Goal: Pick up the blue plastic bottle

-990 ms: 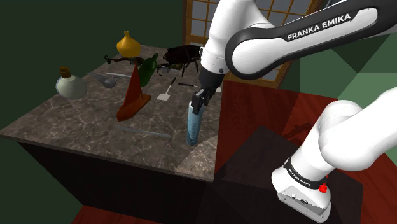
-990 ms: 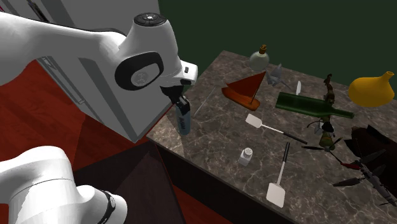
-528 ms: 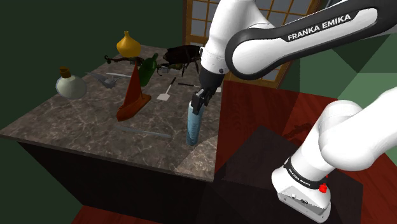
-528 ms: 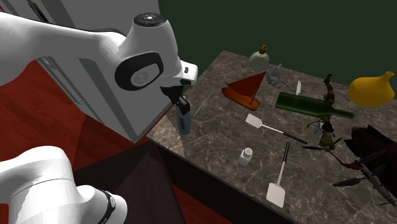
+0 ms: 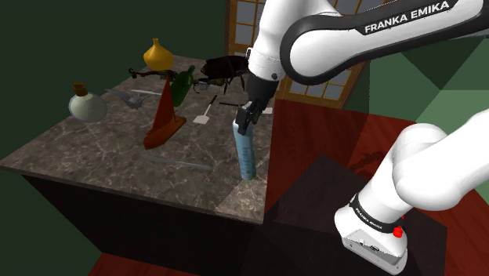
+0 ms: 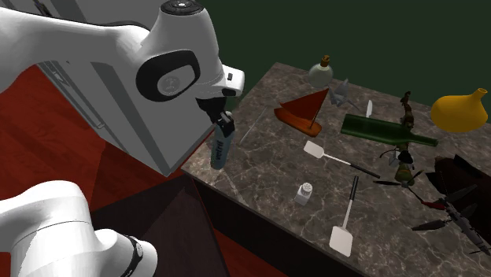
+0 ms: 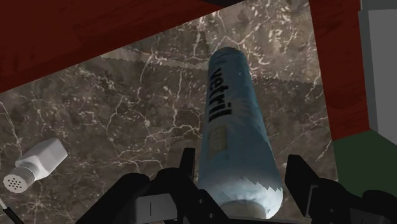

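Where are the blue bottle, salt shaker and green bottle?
blue bottle (image 7: 232,121): wrist view, middle of its body.
salt shaker (image 6: 304,192): second exterior view, its body.
green bottle (image 6: 379,128): second exterior view, its body.

The blue bottle (image 7: 236,133) bears black lettering and a yellowish patch, the gripper (image 5: 245,122) is black with grey parts, and the counter (image 5: 94,153) is dark brown marble veined white, carrying a red sailboat (image 5: 163,118), yellow vase (image 5: 157,55), green bottle (image 6: 385,130) and white shaker (image 7: 35,167).

The white Franka arm (image 5: 337,43) reached up and to the shoulder view's left, its wrist (image 5: 262,78) turned downward, and the black jaws were closed on the upper end of the tilted blue bottle (image 5: 246,153).
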